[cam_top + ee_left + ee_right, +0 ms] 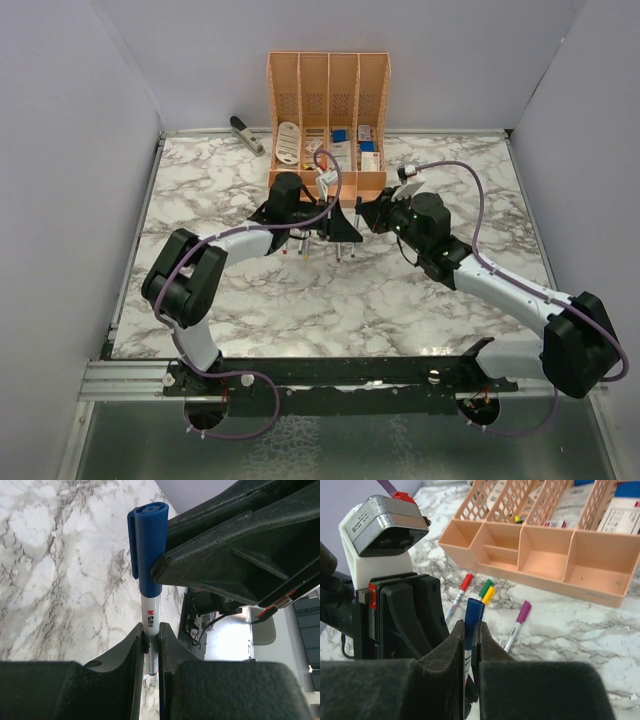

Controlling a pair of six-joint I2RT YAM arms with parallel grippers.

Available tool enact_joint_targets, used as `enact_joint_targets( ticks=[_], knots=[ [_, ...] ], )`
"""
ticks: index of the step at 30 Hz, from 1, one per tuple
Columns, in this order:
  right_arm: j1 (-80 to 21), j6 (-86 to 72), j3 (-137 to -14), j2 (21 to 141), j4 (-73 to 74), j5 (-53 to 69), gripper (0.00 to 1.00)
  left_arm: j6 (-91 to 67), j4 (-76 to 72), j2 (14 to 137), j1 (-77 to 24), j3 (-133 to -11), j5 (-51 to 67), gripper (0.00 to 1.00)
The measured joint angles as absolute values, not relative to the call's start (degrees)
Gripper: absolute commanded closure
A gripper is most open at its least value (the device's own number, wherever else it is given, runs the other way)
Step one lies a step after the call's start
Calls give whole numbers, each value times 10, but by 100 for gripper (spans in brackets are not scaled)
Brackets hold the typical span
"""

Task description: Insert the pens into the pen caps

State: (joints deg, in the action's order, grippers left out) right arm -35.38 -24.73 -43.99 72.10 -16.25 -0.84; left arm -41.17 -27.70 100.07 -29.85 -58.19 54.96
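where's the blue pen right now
The blue pen is held mid-table just before the orange organiser: left claw on its white barrel, right claw on its blue cap.

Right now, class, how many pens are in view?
5. Blue pen: held by left gripper and right gripper. Red pen, green pen, yellow pen: together before the organizer. Purple pen: a little apart. Others may be hidden.

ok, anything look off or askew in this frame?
Nothing stands out. The blue cap sits in line with the pen, left gripper shut on the barrel, right gripper on the cap. Four other pens lie loose before the organizer, nothing spilled.
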Motion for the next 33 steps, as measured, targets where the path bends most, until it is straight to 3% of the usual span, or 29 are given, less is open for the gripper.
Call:
enact_joint_targets(
  ticks=[4, 6, 18, 24, 33],
  knots=[
    [-362, -256, -443, 738, -132, -11, 98, -417, -289, 1005, -298, -550, 548, 100],
    [-364, -257, -449, 745, -121, -11, 89, -417, -291, 1006, -296, -542, 548, 100],
    [-372, -237, -485, 762, -30, -21, 70, -392, -262, 1009, -262, -544, 473, 100],
    [-372, -237, -494, 766, -28, -20, 48, -369, -232, 1009, -267, -558, 456, 100],
    [-372, -241, -498, 786, -30, -20, 48, -351, -217, 1009, -292, -565, 455, 100]
  ],
)
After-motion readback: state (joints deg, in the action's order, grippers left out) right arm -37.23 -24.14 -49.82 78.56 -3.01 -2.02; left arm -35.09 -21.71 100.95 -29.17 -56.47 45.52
